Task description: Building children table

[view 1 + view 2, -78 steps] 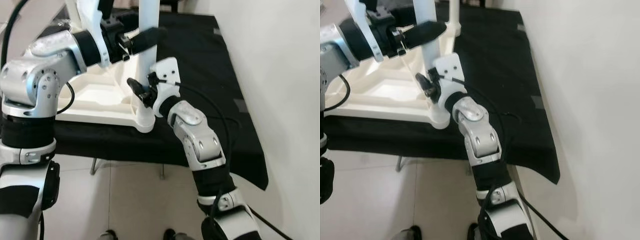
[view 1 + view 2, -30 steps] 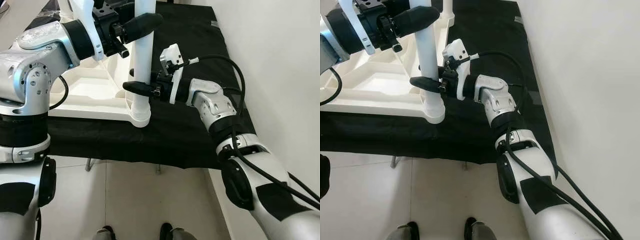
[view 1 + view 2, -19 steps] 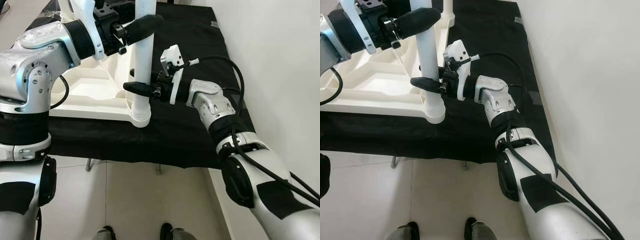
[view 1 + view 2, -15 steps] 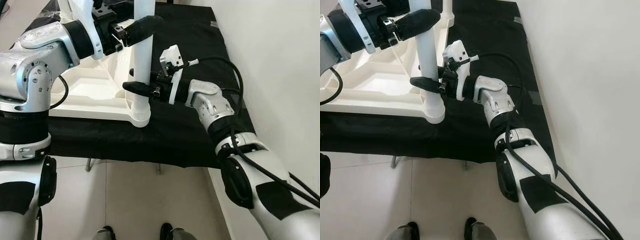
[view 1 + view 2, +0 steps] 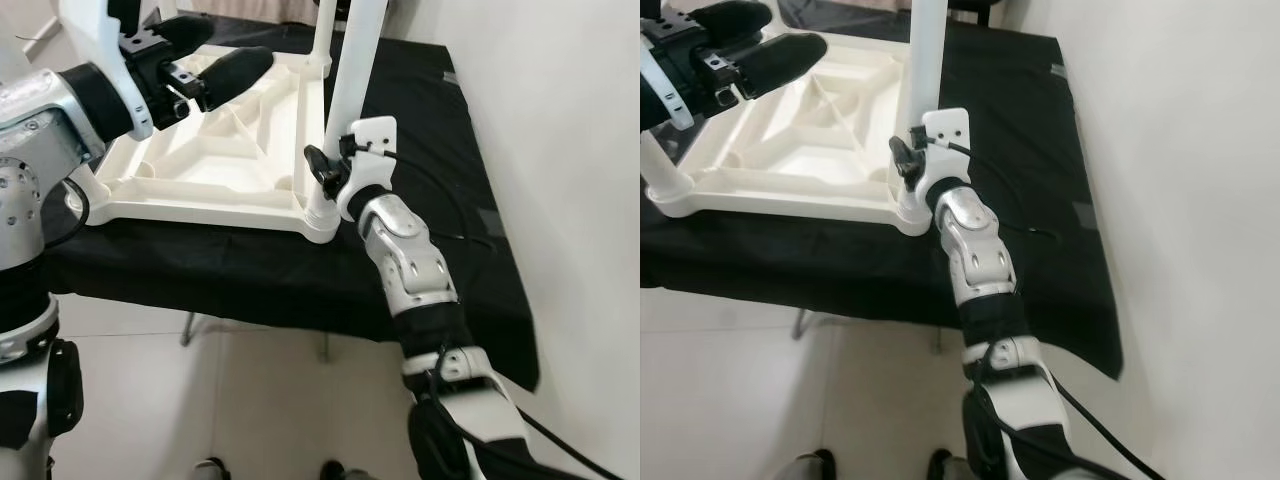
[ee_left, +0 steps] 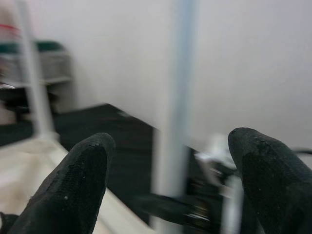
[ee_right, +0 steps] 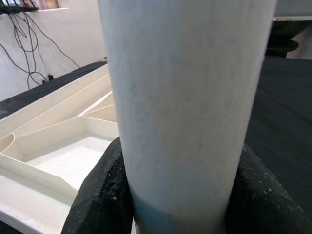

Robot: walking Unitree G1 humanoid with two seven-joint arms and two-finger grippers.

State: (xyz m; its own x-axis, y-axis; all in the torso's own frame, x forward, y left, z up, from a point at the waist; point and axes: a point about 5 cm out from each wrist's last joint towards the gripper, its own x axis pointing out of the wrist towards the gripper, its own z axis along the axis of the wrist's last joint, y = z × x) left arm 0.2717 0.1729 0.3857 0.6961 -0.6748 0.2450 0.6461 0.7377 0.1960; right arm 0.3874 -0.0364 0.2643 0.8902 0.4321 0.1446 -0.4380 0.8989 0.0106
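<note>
A white children's table top (image 5: 200, 170) lies upside down on a black-covered table (image 5: 250, 280). A white leg (image 5: 352, 80) stands upright in its near right corner socket. My right gripper (image 5: 322, 172) is shut on this leg just above the socket. In the right wrist view both black pads (image 7: 105, 195) press against the leg (image 7: 185, 97). My left gripper (image 5: 215, 65) hovers open over the top's left part, well clear of the leg. In the left wrist view its fingers (image 6: 83, 180) are spread, with the blurred leg (image 6: 178, 97) beyond them. A second leg (image 5: 324, 30) stands at the far corner.
A white wall (image 5: 560, 150) runs close along the right side of the table. The black cloth (image 5: 1040, 150) is bare to the right of the leg. Pale tile floor (image 5: 250, 400) lies in front, with dark shoes (image 5: 815, 465) at the bottom edge.
My left gripper has come off the upper leg and pulled back to the left, open. The right gripper still holds the leg low down. The camera view has shifted.
</note>
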